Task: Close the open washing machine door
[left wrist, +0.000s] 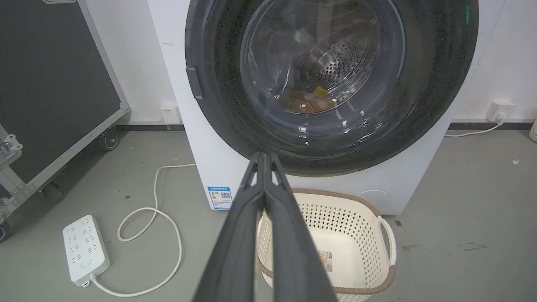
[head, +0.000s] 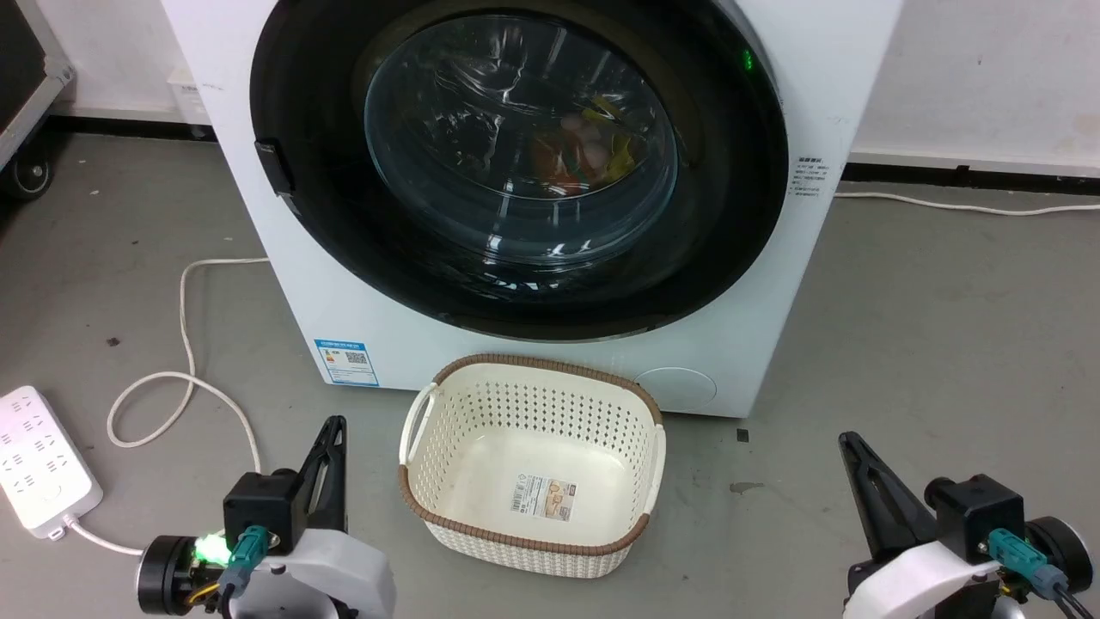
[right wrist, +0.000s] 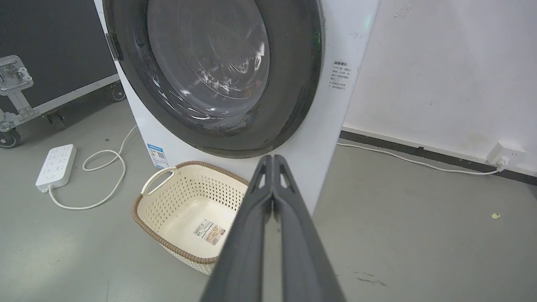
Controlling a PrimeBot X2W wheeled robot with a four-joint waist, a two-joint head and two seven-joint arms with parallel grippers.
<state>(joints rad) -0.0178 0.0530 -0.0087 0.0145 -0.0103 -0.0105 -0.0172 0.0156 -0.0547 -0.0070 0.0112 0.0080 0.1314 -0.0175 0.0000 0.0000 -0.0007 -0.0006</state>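
The white washing machine (head: 378, 335) stands in front of me. Its washing machine door (head: 326, 215), round with a wide glossy black rim and a bulging glass centre, lies flat against the machine's front; the latch tab is on the left. Colourful laundry (head: 584, 155) shows through the glass. My left gripper (head: 335, 423) is low at the left, shut and holding nothing, well short of the machine. My right gripper (head: 846, 438) is low at the right, also shut and holding nothing. The door (left wrist: 432, 84) rises beyond the closed left gripper (left wrist: 264, 155), and the door (right wrist: 293, 63) sits up-left of the closed right gripper (right wrist: 272, 157).
A cream perforated basket (head: 412, 499) with a brown rim sits on the floor between my grippers, right before the machine. A white power strip (head: 34, 456) and its looped cable (head: 185, 378) lie at the left. A black wheeled case (left wrist: 50, 84) stands left of the machine.
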